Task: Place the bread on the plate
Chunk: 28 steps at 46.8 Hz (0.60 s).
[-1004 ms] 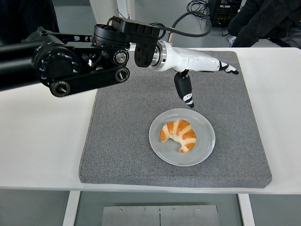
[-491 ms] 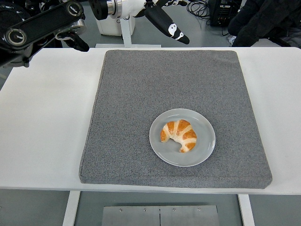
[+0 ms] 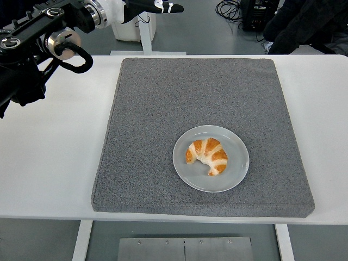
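A golden croissant with pale stripes (image 3: pixel 207 156) lies on the grey round plate (image 3: pixel 237 167), which sits on the grey mat right of centre. My left hand (image 3: pixel 157 6) is raised at the top edge of the picture, far behind the plate, its fingers stretched out and holding nothing. The black left arm (image 3: pixel 38 38) fills the top left corner. No right arm shows.
The grey foam mat (image 3: pixel 163 109) covers most of the white table (image 3: pixel 49 141). A person in dark clothes (image 3: pixel 310 22) sits at the top right, behind the table. Cables and a white stand lie on the floor beyond the far edge.
My left arm has pulled back from above the mat, up and to the left, out to the top left corner. The croissant and plate have stayed put.
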Available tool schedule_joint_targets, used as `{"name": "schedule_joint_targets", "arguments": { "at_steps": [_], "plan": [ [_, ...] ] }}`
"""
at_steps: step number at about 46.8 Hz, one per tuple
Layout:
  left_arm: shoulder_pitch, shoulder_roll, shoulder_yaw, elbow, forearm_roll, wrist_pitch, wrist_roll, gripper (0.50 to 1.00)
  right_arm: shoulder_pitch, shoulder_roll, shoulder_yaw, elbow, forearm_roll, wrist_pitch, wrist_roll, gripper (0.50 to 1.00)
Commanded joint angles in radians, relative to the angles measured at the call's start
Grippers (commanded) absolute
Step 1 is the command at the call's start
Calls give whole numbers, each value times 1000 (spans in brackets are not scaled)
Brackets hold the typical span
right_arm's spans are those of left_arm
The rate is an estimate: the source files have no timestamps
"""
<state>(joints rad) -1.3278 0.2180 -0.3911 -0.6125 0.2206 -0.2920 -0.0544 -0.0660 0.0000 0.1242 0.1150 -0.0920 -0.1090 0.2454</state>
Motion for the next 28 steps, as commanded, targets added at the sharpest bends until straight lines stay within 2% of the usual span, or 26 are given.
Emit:
{"name": "schedule_joint_targets", "arguments": {
  "at_steps": [1, 6, 11, 19, 28],
  "plan": [
    [13, -57, -28, 80, -55, -35, -1, 1000, 0, 0, 0, 0, 0, 0, 0, 1000],
    [32, -129, -63, 184, -73, -62, -2, 1000, -2, 0, 0, 0, 0, 0, 0, 1000],
    [47, -178, -121, 243, -82, -79, -15, 1000, -2, 0, 0, 0, 0, 0, 0, 1000],
    [97, -218, -170, 277, -151, -84, -24, 1000, 0, 0, 0, 0, 0, -1, 0, 1000],
    [173, -218, -178, 290, -211, -85, -53, 1000, 2, 0, 2, 5, 0, 0, 0, 1000]
  ]
}}
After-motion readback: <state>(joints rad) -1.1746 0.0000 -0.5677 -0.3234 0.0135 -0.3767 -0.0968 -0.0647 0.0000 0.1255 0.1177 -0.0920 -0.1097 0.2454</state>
